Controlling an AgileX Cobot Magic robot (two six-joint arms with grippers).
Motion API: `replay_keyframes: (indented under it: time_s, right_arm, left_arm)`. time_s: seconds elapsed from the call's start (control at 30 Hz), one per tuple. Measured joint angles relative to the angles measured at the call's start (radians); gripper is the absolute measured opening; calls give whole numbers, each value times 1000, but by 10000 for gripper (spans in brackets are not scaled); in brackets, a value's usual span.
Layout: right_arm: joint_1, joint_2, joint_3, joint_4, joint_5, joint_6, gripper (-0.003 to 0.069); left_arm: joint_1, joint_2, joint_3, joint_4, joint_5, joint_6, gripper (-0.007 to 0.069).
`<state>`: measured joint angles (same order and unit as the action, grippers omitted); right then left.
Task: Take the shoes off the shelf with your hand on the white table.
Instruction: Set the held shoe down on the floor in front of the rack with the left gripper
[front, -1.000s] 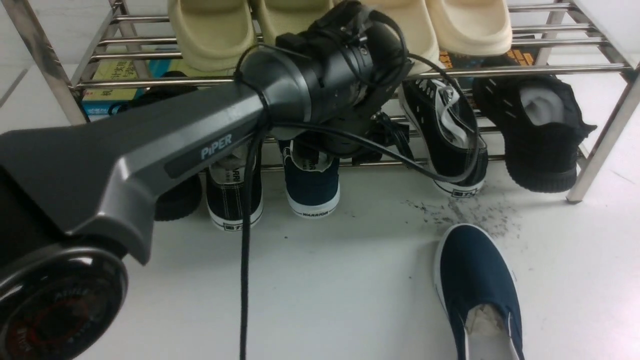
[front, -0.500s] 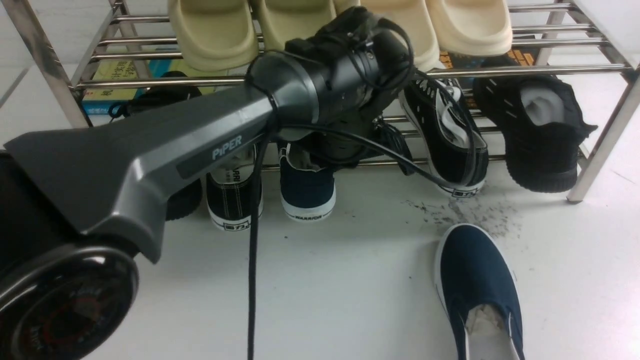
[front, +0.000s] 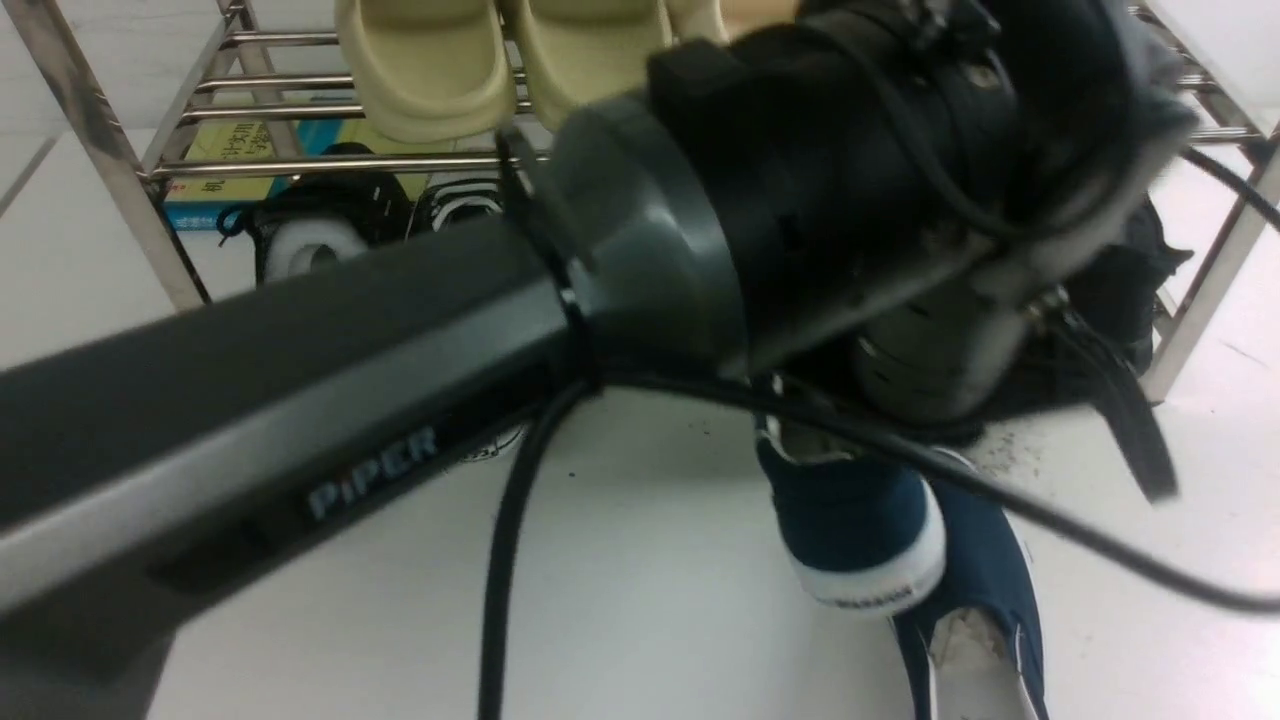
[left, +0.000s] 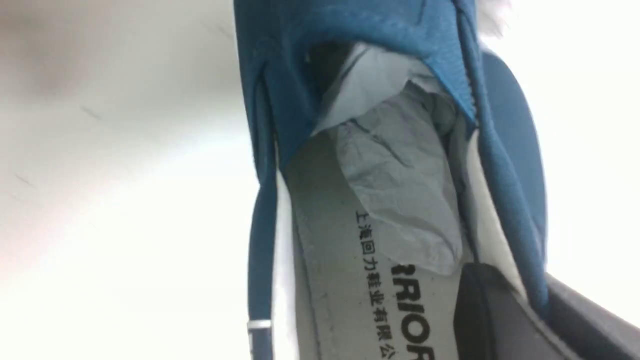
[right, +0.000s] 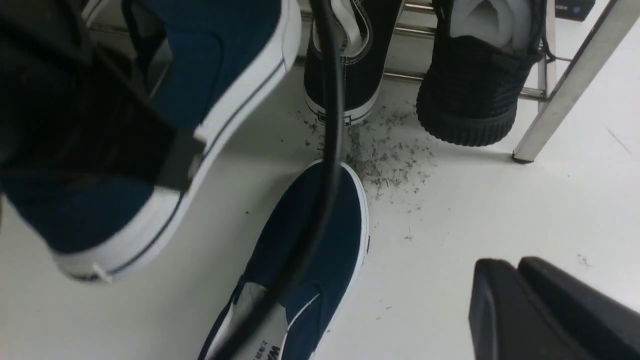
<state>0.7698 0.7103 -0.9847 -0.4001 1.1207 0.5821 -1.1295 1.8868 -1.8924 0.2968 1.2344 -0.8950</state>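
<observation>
Front: my left arm (front: 400, 330) is reaching across, and one navy shoe (front: 850, 510) is hanging heel-down, clear of the shelf (front: 120, 170), above the desk (front: 650, 600) and over its mate (front: 985, 570), which is lying flat there.

Left wrist: my left tool (left: 537, 320) is clamping that shoe's side wall, one finger inside beside the crumpled paper (left: 400, 190).

Right wrist: my right tool (right: 520, 300) is hovering over the desk, pads close together, gripping nothing.

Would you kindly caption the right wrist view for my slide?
Left pincer holds one navy shoe aloft, its mate lying on the white table.
</observation>
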Motion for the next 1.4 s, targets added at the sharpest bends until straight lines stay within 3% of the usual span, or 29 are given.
replay_keyframes:
  time_s: [0.37,0.77,1.17,1.33,1.4]
  right_arm:
    - [0,0,0,0,71,0,83]
    - [0,0,0,0,68,0,100]
    - [0,0,0,0,57,0,112]
    - [0,0,0,1,55,5,119]
    - [0,0,0,1,55,24,125]
  left_arm:
    - [-43,-1,118,-16,0,-86,32]
    - [-93,36,278,159,-7,-350,32]
    - [-93,129,280,100,-33,-277,41]
    - [-93,129,280,86,-32,-263,99]
    - [-93,129,280,56,-30,-254,173]
